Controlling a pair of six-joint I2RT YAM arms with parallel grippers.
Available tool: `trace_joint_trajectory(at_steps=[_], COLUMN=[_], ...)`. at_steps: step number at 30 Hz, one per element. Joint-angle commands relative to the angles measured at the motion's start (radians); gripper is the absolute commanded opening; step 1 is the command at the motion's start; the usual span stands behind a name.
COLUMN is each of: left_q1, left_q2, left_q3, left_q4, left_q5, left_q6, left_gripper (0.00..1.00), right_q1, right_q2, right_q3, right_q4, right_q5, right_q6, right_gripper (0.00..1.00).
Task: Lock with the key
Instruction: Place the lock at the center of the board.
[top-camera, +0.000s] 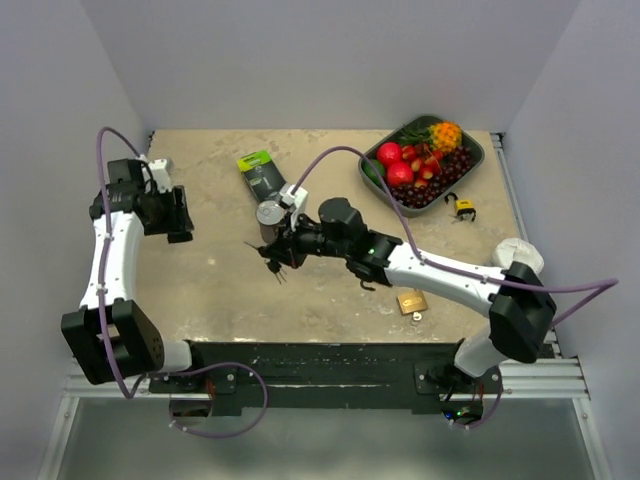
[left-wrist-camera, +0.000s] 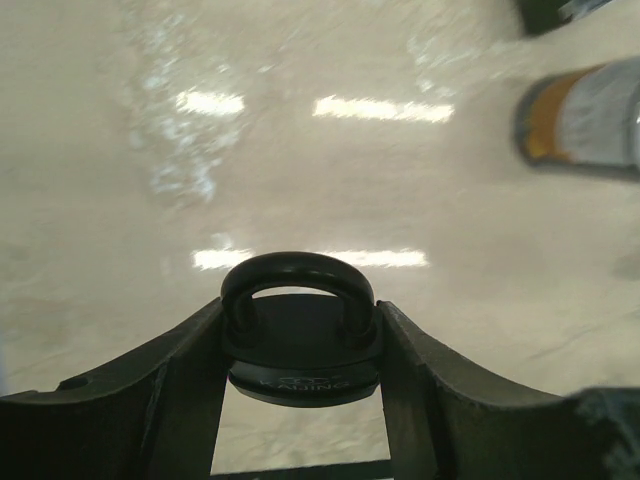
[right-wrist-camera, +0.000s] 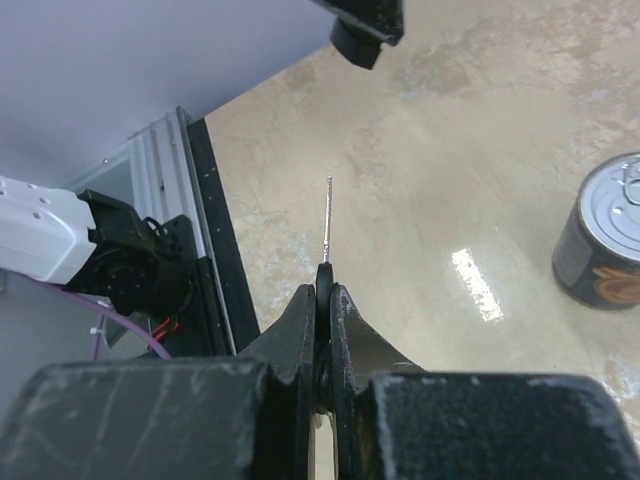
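1. The beige surface carries a tray of fruit at the far right and a can near the middle.
2. The left arm stands over the left side. The left jaws hold a black padlock by its body, with the shackle pointing away from the wrist.
3. The right arm reaches to the middle, close to the can. The right jaws are pressed narrow on a key, and its thin blade sticks out forward.
4. The padlock and the key are well apart.
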Motion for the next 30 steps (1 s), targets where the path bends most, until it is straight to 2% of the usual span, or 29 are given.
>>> trace_joint_trajectory(at_steps=[1, 6, 10, 20, 30], left_q1=[0.102, 0.198, 0.257, 0.311, 0.311], left_q2=[-0.017, 0.072, 0.181, 0.293, 0.376], left_q3=[-0.037, -0.051, -0.08, -0.139, -0.151], left_q4=[-0.028, -0.036, -0.011, 0.11, 0.127], left_q5=[-0.077, -0.104, -0.126, -0.15, -0.086], left_q6=[0.435, 0.627, 0.698, 0.729, 0.634], left_gripper=[0.0, 0.0, 0.0, 0.0, 0.0], right_q1=[0.008, 0.026, 0.051, 0.132, 0.132], right_q2=[0.098, 0.224, 0.324, 0.58, 0.798], right_q3=[0.124, 0.24, 0.317, 0.523, 0.679], right_q4=[0.044, 0.062, 0.113, 0.168, 0.257], right_q5=[-0.055, -0.066, -0.049, -0.015, 0.006], right_q6=[0.043, 0.103, 0.16, 0.253, 0.362], right_gripper=[0.0, 0.0, 0.0, 0.0, 0.0])
